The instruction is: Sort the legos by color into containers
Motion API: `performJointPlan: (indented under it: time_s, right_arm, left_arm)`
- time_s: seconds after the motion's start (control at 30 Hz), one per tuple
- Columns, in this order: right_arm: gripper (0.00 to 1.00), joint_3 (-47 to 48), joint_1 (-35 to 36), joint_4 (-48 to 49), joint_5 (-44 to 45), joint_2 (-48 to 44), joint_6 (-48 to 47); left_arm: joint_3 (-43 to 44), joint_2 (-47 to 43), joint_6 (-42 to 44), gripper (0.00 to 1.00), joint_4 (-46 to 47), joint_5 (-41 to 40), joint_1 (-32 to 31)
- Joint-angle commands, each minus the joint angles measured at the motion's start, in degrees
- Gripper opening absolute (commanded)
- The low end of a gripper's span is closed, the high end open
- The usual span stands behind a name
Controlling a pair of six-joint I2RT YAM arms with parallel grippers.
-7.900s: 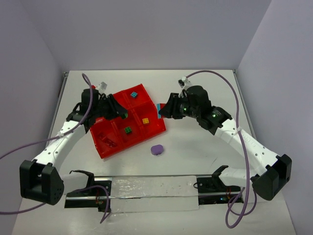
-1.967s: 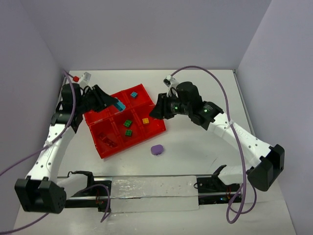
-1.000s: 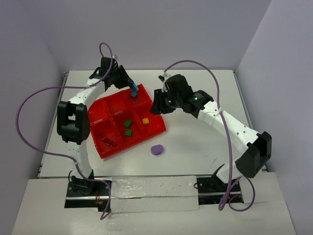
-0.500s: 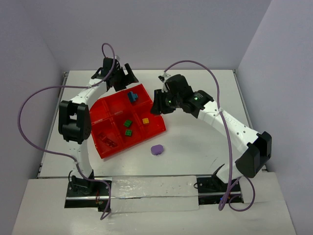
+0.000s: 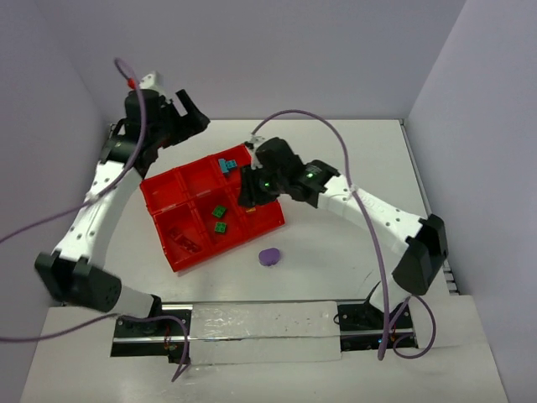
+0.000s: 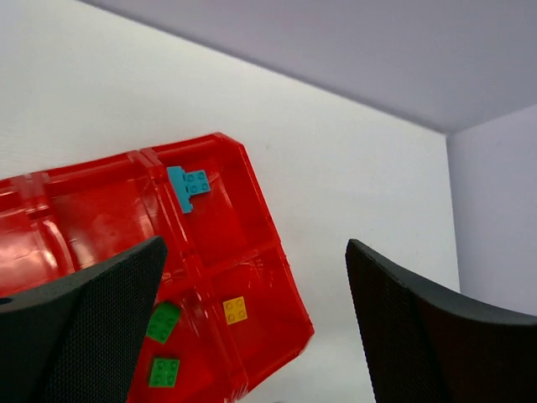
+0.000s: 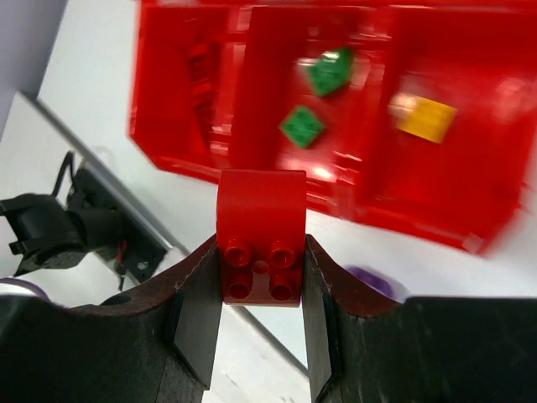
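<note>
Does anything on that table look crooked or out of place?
Two things stand out. The red tray sits turned at an angle to the edges of the table, not square. And a lone purple piece lies on the table just outside the tray's near side, in no compartment.

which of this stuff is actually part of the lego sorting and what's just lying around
Part of the job: red tray, teal bricks, green bricks, yellow brick, purple piece on the table, red brick in the right gripper.
Just there: purple cables, mounting rail at the near edge.
</note>
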Motion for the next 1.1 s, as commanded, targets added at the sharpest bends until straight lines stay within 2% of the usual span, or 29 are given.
performJointPlan:
  time_s: [0.0, 0.07, 0.2, 0.4, 0.5, 0.53, 0.6, 0.7, 0.8, 1.0, 1.07]
  right_arm:
    - [0.08, 4.1, 5.2, 7.6, -1.5, 6.3, 0.7]
    - [0.1, 5.1, 6.0, 10.5, -3.7, 7.9, 1.2]
    - [0.11, 11.5, 8.9, 11.0, -4.6, 15.7, 0.9]
    - [0.15, 20.5, 12.0, 10.9, -7.7, 26.6, 2.5]
    - [0.21, 24.7, 12.2, 10.0, -8.2, 30.4, 2.9]
    - [0.25, 26.3, 12.3, 9.4, -8.1, 31.2, 2.9]
    - [0.41, 29.4, 12.4, 8.1, -8.0, 33.7, 2.8]
    - [0.72, 32.7, 12.5, 6.8, -8.1, 35.9, 2.6]
    - [0.84, 33.4, 12.7, 6.7, -7.9, 35.5, 2.5]
    - [0.86, 32.1, 12.6, 6.0, -5.3, 31.7, 1.6]
    - [0.86, 28.3, 12.4, 6.0, -1.5, 27.1, 0.4]
  left_arm:
    - [-1.8, -8.7, 0.0, 0.95, -8.1, -7.8, 0.4]
    - [-2.2, -11.9, -1.2, 0.95, -9.3, -10.2, 0.4]
    - [-5.4, -20.6, -1.9, 0.95, -5.9, -11.5, 0.8]
    - [-2.3, -21.5, -1.3, 0.95, -10.6, -12.4, 1.0]
    - [-2.9, -22.7, -1.2, 0.95, -10.8, -12.6, 1.0]
    - [-3.0, -23.0, -1.2, 0.95, -10.9, -12.8, 1.0]
    - [-3.0, -23.4, -1.0, 0.95, -11.3, -13.1, 1.0]
    - [-3.2, -24.0, -0.9, 0.95, -12.0, -13.8, 1.0]
    - [-3.6, -24.5, -1.1, 0.95, -12.0, -14.3, 1.0]
    - [-3.6, -24.8, -1.3, 0.95, -12.4, -14.4, 1.0]
    - [-3.6, -24.8, -1.2, 0.95, -13.1, -14.9, 1.0]
